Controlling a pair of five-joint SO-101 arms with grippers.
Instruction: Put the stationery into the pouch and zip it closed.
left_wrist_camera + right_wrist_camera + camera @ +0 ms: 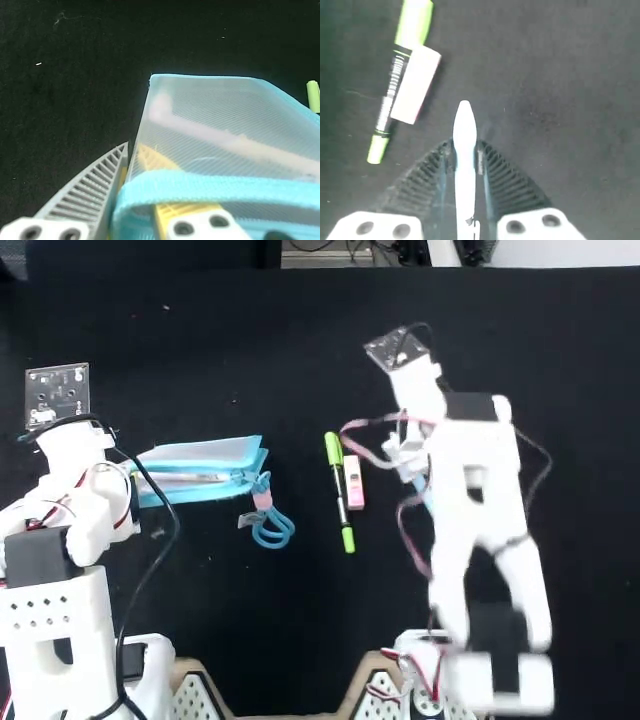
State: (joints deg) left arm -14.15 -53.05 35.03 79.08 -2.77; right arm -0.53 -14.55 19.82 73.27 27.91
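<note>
**Pouch held at one end, one white stick in the other jaws**

The pouch (205, 465), pale blue mesh with a blue zip band, lies on the desk (200, 360) with one end caught in the left jaws. In the left wrist view the pouch (215, 125) stretches away ahead of those jaws. The grey jaw lies outside the mesh wall and the yellow jaw inside it, seen through the mesh, so the left jaws are clenched on the pouch's wall at its open mouth. A pale, long shape shows through the mesh farther in; what it is cannot be told. At the pouch end farthest from the left jaws a blue cord loop (272, 527) rests on the desk.

The right jaws are clenched on a slim white stick (464, 120) with a rounded tip, which juts out ahead past the jaw tips. Ahead of the right jaws and off to one side, apart from them, lie a green highlighter (400, 75) and a pink eraser (416, 85), the eraser touching the highlighter along its side. From the high view the highlighter (338, 490) and eraser (353, 483) lie on the desk between the two pairs of jaws, outside the pouch and nearer the right arm (470, 500) than the left arm (70, 500).
</note>
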